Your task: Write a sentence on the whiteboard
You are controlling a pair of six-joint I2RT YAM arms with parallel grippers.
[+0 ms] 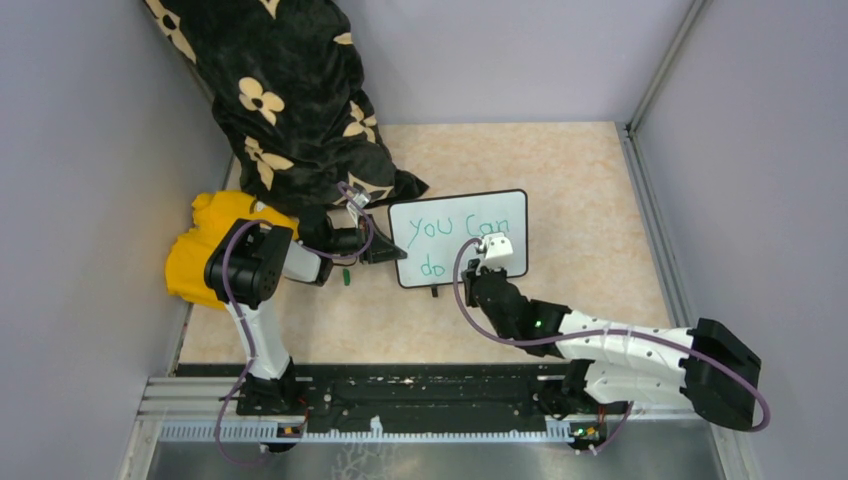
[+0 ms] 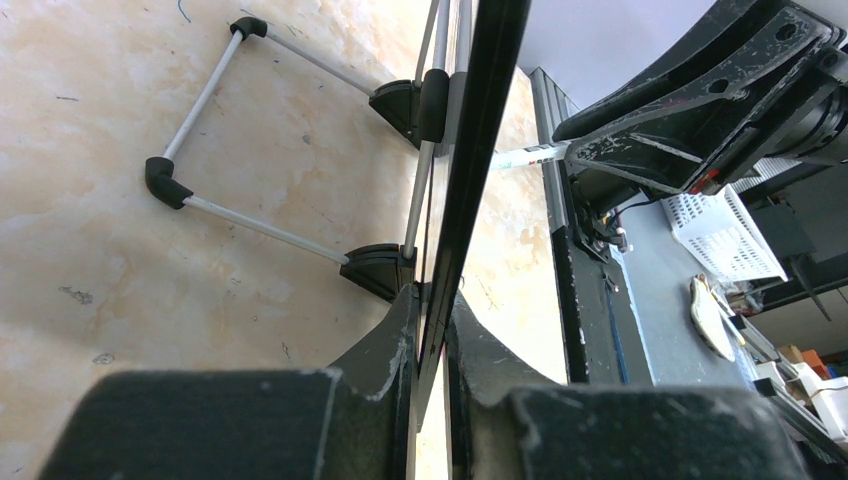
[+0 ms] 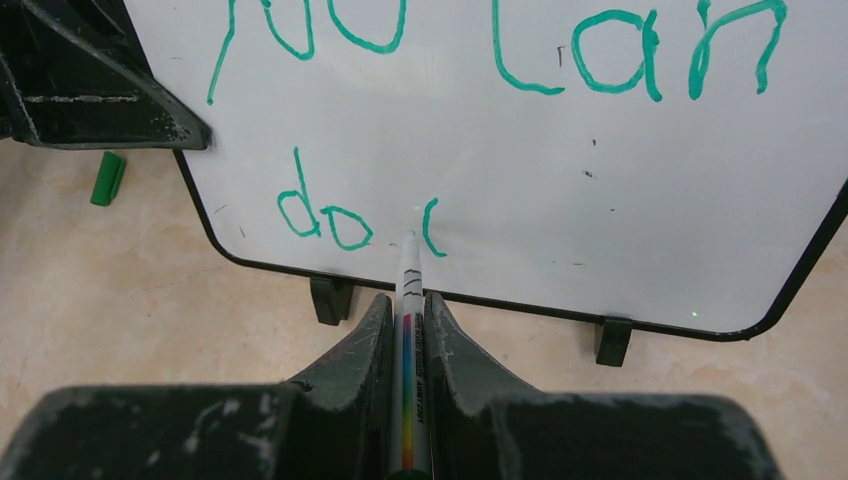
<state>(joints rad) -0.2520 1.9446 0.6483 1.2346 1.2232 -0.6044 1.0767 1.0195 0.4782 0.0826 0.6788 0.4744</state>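
whiteboard (image 3: 600,230) stood on the table (image 1: 580,170), left gripper (image 1: 388,250) on its left edge, marker (image 3: 410,290) in front, cap (image 3: 107,178) just left.

Left wrist: we saw whiteboard (image 2: 480,150) edge-on only, face hidden. Right wrist view clipped sentence (image 3: 348,246) top; marker (image 3: 410,300) tip contact unclear. Top view: right gripper (image 1: 488,243) covered lower line's end.

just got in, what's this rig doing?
The left gripper clamps the whiteboard by its left edge. The right gripper holds a marker with its tip at the board, mid-writing. The sentence so far reads "you can do" plus one curved stroke. A green cap lies on the table beside the board.
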